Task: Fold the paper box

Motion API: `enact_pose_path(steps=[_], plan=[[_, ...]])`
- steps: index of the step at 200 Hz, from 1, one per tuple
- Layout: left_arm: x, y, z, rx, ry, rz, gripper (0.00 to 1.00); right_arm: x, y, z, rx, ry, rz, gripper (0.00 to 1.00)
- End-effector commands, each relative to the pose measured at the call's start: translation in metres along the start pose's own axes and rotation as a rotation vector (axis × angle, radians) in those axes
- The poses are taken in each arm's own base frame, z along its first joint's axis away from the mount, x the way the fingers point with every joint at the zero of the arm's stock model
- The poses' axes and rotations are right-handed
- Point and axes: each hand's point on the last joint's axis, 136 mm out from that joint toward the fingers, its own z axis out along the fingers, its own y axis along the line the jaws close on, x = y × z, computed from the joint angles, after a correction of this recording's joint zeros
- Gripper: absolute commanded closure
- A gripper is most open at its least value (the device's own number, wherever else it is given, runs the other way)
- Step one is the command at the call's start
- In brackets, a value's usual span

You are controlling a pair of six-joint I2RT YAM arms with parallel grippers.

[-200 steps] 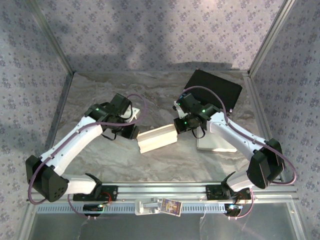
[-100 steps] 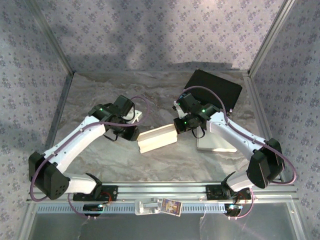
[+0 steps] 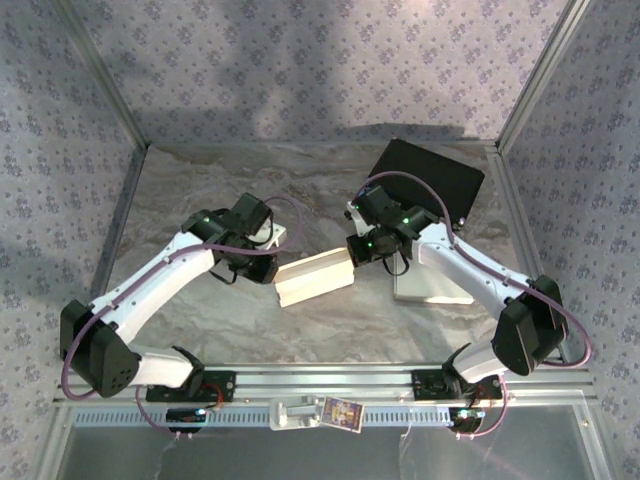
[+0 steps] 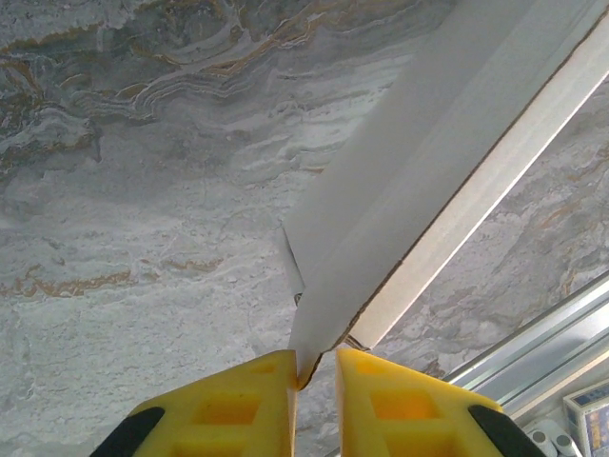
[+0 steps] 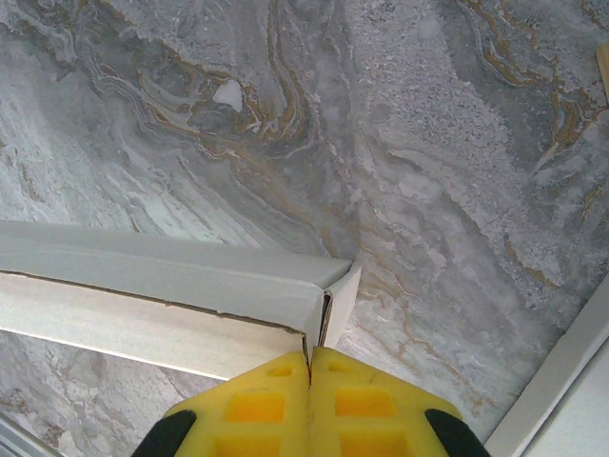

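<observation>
Marbled grey counter (image 3: 200, 190) carries a long white paper box (image 3: 315, 278) lying across its middle, between the two arms. At the box's left end, the left end effector (image 4: 314, 373) has its yellow fingers a narrow gap apart around one corner; whether they pinch it cannot be told. The right end effector (image 5: 310, 367) is closed on the box's right end flap.

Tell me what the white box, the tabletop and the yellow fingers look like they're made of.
The paper box looks like thin matte white card; its cut edge shows brownish. The tabletop has a grey marble pattern with tan veins, possibly printed laminate rather than stone. The fingers look like matte yellow plastic, moulded with recessed pockets.
</observation>
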Motion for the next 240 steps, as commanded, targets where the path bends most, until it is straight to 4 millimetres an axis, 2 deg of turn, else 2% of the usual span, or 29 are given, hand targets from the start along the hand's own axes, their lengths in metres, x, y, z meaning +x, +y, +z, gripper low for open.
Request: enact_pose_path(steps=[1,54,91,198,240], plan=[[-0.001,0.001,0.003,-0.011,0.002,-0.002,0.84,0.002,0.004,0.0,-0.005,0.02,0.012,1.0],[-0.006,-0.001,0.001,-0.003,-0.018,-0.039,0.96,0.002,0.003,0.0,-0.001,0.021,0.018,1.0],[-0.007,-0.001,0.002,0.0,-0.027,-0.13,1.0,-0.001,0.005,0.001,-0.003,0.008,0.044,1.0],[-0.021,-0.001,0.009,0.037,-0.044,-0.505,1.0,0.002,0.011,0.002,0.009,-0.004,0.091,1.0],[-0.025,-0.006,0.01,0.083,-0.057,-0.571,1.0,0.003,0.011,0.002,0.011,-0.005,0.102,1.0]])
